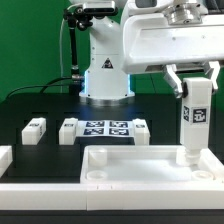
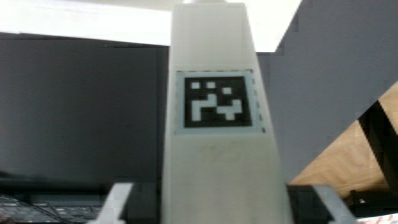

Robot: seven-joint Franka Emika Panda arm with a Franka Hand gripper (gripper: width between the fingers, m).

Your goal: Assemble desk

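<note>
The white rimmed tabletop panel lies in the foreground of the exterior view. My gripper is shut on a white square leg with a black-and-white tag, holding it upright with its lower end at the tabletop's corner on the exterior view's right. In the wrist view the leg fills the middle between my fingers. Two more legs lie on the black table: one at the exterior view's left, one beside the marker board. Another lies on the board's other side.
The marker board lies flat behind the tabletop. The robot base stands at the back centre. Low white border rails run along the front and the exterior view's left edge.
</note>
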